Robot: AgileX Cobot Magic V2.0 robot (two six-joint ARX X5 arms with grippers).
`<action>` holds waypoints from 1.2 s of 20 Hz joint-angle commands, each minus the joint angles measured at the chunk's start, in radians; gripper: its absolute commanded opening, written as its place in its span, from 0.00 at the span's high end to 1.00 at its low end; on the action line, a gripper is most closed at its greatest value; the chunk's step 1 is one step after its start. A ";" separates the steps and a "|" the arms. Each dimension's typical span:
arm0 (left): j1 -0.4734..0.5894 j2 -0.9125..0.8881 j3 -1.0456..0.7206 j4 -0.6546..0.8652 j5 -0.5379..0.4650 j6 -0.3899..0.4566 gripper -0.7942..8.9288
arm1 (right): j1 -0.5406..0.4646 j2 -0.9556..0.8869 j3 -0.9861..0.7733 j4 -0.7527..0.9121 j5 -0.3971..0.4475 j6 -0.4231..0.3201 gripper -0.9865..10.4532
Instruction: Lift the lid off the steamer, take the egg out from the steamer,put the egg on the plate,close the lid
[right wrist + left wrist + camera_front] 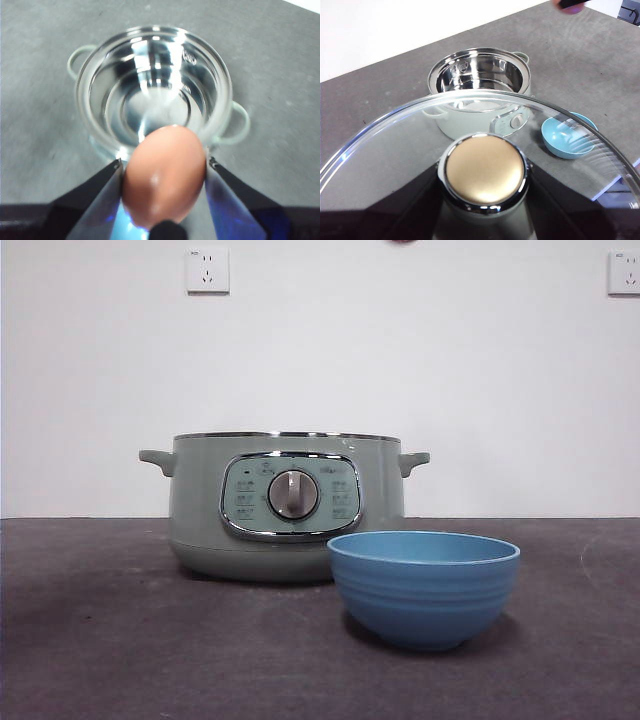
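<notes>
While held high: egg [164,175] between both jaws of right tool [163,172], above open steamer [155,85], clear of its rim.
Egg handling: light, smooth, rounded, likely slippery and easy to crack; best gripped gently across the middle, as now.
Right tool: closed around egg, jaws touching its two sides.
Left tool: hidden under lid [470,150]; carrying it, judging by the knob [485,170] close to the camera, but jaws not visible, cannot tell.
Lid: off, above tabletop [120,640], near steamer.
Plate [424,585]: just beside steamer, in front, nothing inside.
Next: egg to plate, lowered slowly before release.
</notes>
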State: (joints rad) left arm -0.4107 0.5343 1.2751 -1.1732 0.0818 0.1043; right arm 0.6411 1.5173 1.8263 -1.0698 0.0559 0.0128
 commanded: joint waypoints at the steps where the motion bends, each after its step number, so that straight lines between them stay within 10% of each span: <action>1: -0.003 -0.010 0.008 0.058 0.006 0.001 0.93 | 0.003 -0.031 -0.023 -0.017 0.001 -0.011 0.93; 24: -0.003 -0.010 0.008 0.057 0.006 0.000 0.93 | 0.048 -0.094 -0.971 0.647 -0.136 0.129 0.93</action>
State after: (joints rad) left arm -0.4107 0.5343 1.2751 -1.1732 0.0853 0.1043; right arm 0.6868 1.4136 0.8646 -0.4339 -0.0784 0.1318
